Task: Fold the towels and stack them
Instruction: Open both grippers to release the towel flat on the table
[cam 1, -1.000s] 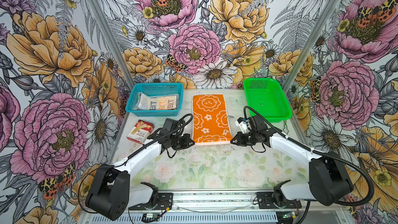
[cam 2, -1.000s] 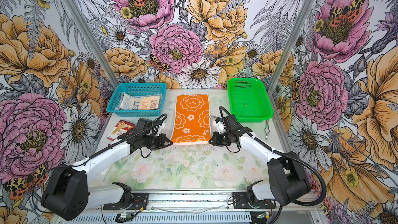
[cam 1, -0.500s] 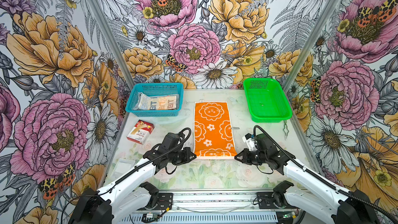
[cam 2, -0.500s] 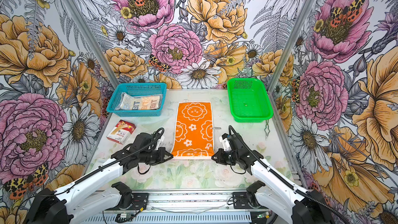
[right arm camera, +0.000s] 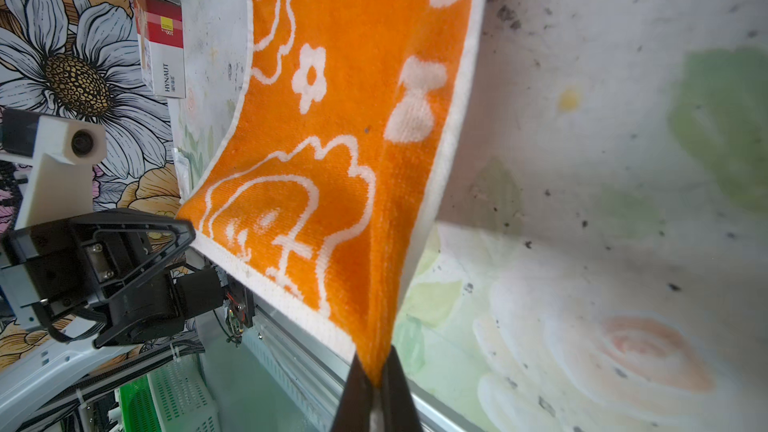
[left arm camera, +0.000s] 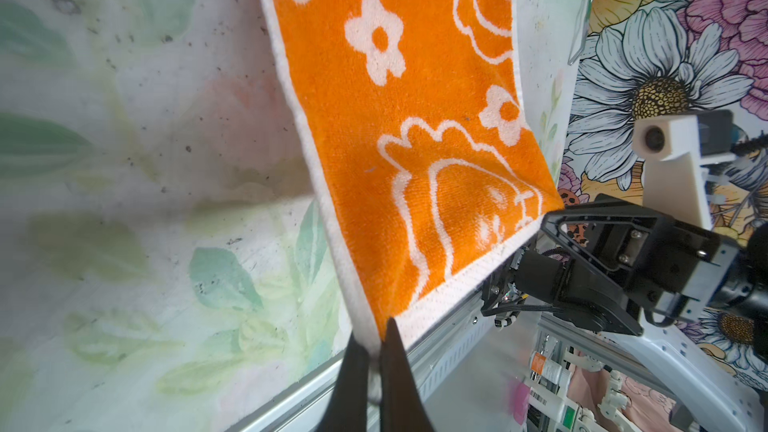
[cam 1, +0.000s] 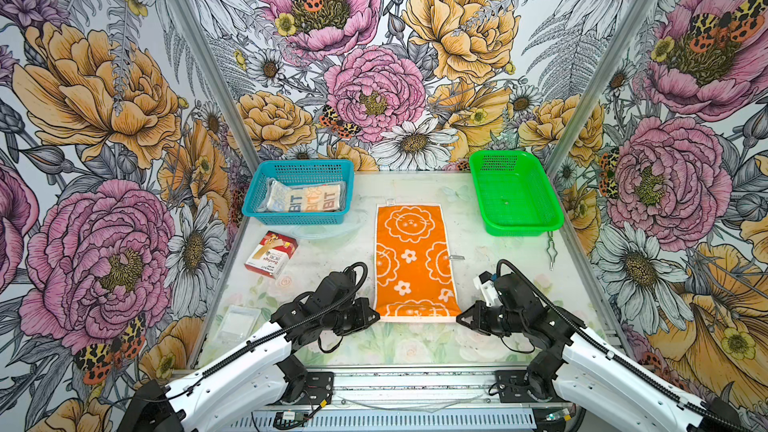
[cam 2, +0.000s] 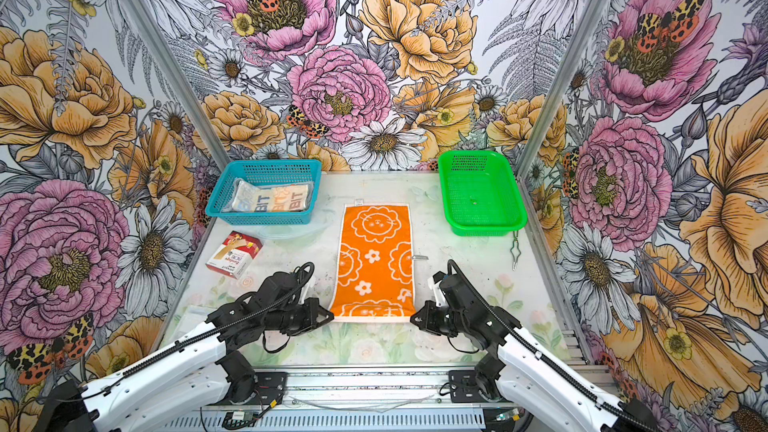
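Dragged nearer the front rail [cam 1: 415,382] over the last second, the orange towel [cam 1: 413,263] lies mid-table; floral walls [cam 1: 104,118] enclose the pale, speckled table [cam 1: 469,222]; left gripper [left arm camera: 376,336] and right gripper [right arm camera: 376,371] each pinch tight a lifted near corner; cream towel [cam 1: 307,201], perhaps bagged, lies in the blue basket [cam 1: 303,166].

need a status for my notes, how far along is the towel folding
Done: the orange towel lies spread out, not yet folded. In hand: the left gripper and right gripper are each shut on a near corner, that edge raised. Left: fold it, then fold and stack the cream towel lying in the blue basket.
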